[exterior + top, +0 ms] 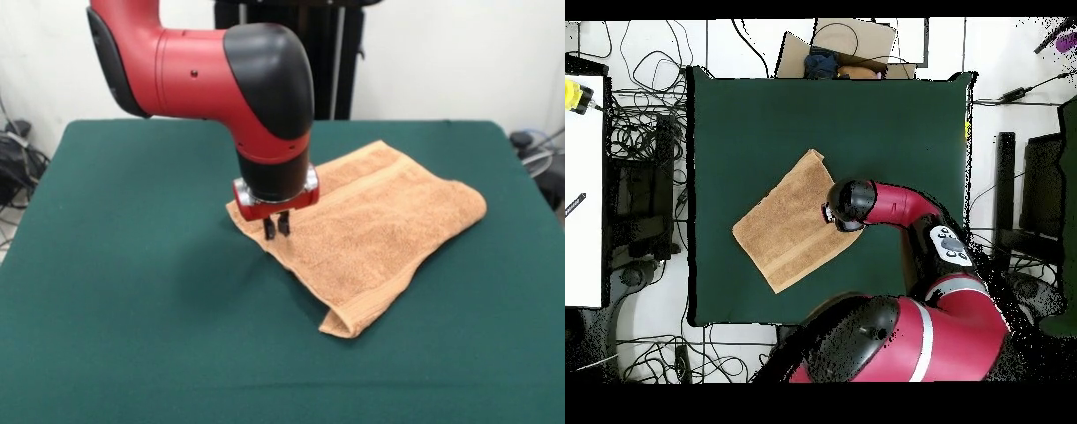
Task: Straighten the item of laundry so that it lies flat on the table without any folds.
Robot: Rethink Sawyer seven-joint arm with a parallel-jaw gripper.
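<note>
The item of laundry (371, 225) is an orange-tan terry towel lying right of the table's (132, 283) centre, doubled over, with a thick folded corner (344, 322) pointing toward the near edge. My gripper (276, 230) points straight down at the towel's left corner, its two black fingers (268, 230) close together and shut on the cloth edge, which stays low on the table. In the overhead view the towel (785, 232) lies as a tilted rectangle on the green table (745, 120), and the arm's wrist (850, 203) covers its right corner and hides the gripper.
Bare green felt surrounds the towel on all sides, widest to the left in the front view. A black stand (305, 53) rises behind the table. Overhead, cables (645, 130) and a white desk (583, 190) lie beside the table, and a cardboard box (840, 45) sits at its top edge.
</note>
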